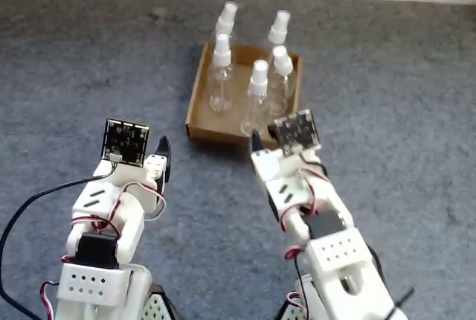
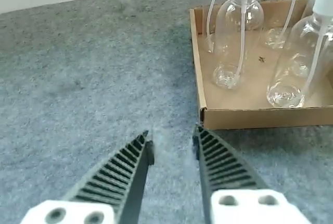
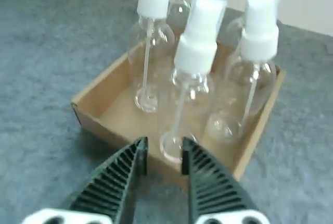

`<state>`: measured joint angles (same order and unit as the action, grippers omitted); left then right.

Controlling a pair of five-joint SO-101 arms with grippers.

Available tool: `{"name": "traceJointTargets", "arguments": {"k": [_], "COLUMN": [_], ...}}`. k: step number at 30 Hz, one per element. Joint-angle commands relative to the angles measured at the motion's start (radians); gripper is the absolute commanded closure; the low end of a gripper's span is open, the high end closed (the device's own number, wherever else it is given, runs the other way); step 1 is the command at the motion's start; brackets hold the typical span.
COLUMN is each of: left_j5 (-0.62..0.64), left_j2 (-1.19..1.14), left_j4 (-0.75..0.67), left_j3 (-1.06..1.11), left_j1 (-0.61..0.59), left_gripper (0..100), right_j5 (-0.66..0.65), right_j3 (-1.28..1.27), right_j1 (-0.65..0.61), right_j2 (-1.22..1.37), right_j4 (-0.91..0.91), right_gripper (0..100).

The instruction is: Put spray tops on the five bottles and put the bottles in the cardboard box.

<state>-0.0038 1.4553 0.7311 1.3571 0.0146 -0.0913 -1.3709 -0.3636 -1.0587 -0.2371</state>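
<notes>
Cardboard box [image 1: 195,104] holds five spray-topped bottles [image 1: 221,74]; we see left gripper [image 2: 172,134] and right gripper [image 3: 163,143] slightly parted, empty.

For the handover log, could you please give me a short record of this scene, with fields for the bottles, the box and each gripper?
bottles: five, clear, upright
spray tops: white, one on every bottle
cardboard box: shallow, open, holds all five bottles
left gripper: open, empty, over the grey surface by the box's near corner, apart from it
right gripper: nearly closed, empty, at the box's near wall, facing the nearest bottle
task state: appears complete
</notes>
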Motion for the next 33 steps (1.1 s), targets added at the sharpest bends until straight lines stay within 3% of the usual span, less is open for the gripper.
{"name": "traceJointTargets", "arguments": {"k": [1,11,14,19,21,28,31,33], "left_j5": [-0.002,-0.003,-0.003,-0.003,-0.003,-0.003,-0.002,-0.003], "left_j2": [0.010,0.025,0.117,0.398,0.383,0.363,0.363,0.363], "left_j4": [-0.025,-0.018,0.038,0.261,0.316,0.328,0.264,0.275], "left_j3": [-0.004,-0.005,-0.005,-0.016,-0.016,0.228,0.349,0.338], "left_j1": [0.019,-0.008,-0.059,-0.107,-0.104,-0.108,-0.110,-0.140], "left_gripper": [91,91,91,91,91,91,92,98], "right_j5": [-0.008,-0.011,-0.107,-0.328,-0.370,-0.385,-0.385,-0.385], "right_j3": [-0.059,-0.318,-0.375,-0.407,-0.407,-0.407,-0.407,-0.407], "right_j1": [0.042,0.137,0.137,0.137,0.137,0.137,0.143,0.199], "right_j2": [-0.194,-0.657,-0.789,-0.762,-0.762,-0.762,-0.762,-0.760], "right_j4": [-0.127,-0.449,-0.562,-0.667,-0.704,-0.920,-1.007,-1.015], "right_gripper": [97.4,97.4,97.4,97.4,97.4,97.4,97.8,97.9]}}
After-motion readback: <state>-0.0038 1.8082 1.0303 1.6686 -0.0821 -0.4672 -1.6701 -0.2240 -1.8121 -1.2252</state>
